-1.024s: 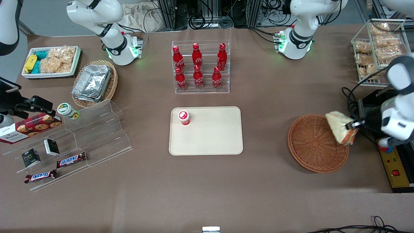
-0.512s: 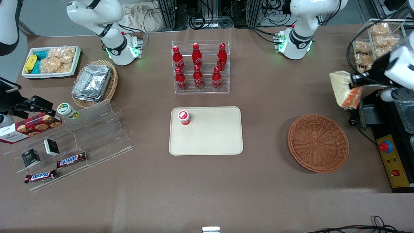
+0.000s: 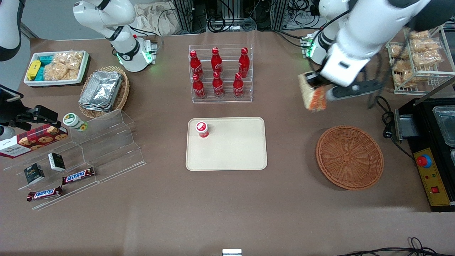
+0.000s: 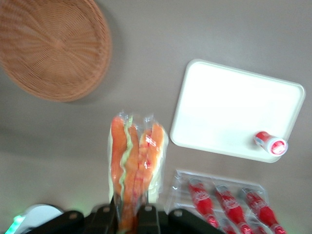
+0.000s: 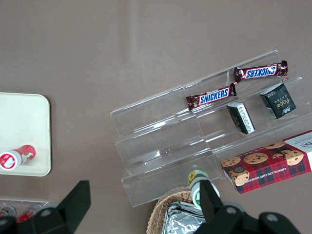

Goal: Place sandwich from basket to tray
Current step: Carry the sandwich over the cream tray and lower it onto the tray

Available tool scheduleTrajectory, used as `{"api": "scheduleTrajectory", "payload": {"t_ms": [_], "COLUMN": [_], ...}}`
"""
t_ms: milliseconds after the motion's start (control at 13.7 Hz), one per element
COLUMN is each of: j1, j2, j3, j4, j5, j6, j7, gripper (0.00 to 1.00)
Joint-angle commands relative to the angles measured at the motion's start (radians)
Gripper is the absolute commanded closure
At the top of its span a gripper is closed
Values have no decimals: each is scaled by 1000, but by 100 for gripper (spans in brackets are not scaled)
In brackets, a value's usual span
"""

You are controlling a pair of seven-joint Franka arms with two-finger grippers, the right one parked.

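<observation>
Front view: basket [image 3: 349,157] now empty, at 3 o'clock of tray [image 3: 226,143]. Gripper [image 3: 317,86], clamped on sandwich [image 3: 312,94], has swung from the basket to tray's 2 o'clock, aloft. Transfer likely halfway; lowering remains.

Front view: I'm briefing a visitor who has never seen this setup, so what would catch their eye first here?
Probably the sandwich, gripped in the working arm's gripper and hanging in the air above the table, out of the round basket and not yet over the beige tray. Next comes the clear rack of red bottles, farther from the camera than the tray. A red-capped cup stands on the tray.
</observation>
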State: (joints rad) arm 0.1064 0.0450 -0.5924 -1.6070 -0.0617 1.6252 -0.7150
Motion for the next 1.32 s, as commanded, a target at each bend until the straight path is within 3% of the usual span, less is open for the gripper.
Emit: {"api": "scheduleTrajectory", "payload": {"t_ms": [0, 293, 659, 805, 951, 1098, 1244], "j1": [-17, -126, -172, -172, -172, -174, -172], "j2": [192, 412, 633, 676, 707, 710, 701], "j3": [-92, -87, -84, -83, -73, -52, -52], "j4": [7, 2, 7, 7, 10, 7, 10], "j5": [69, 190, 408, 448, 462, 459, 459], "j6": [143, 338, 514, 559, 584, 620, 619], "j7": [-136, -263, -397, -411, -411, -411, -420], "gripper": [100, 100, 100, 100, 94, 70, 14]}}
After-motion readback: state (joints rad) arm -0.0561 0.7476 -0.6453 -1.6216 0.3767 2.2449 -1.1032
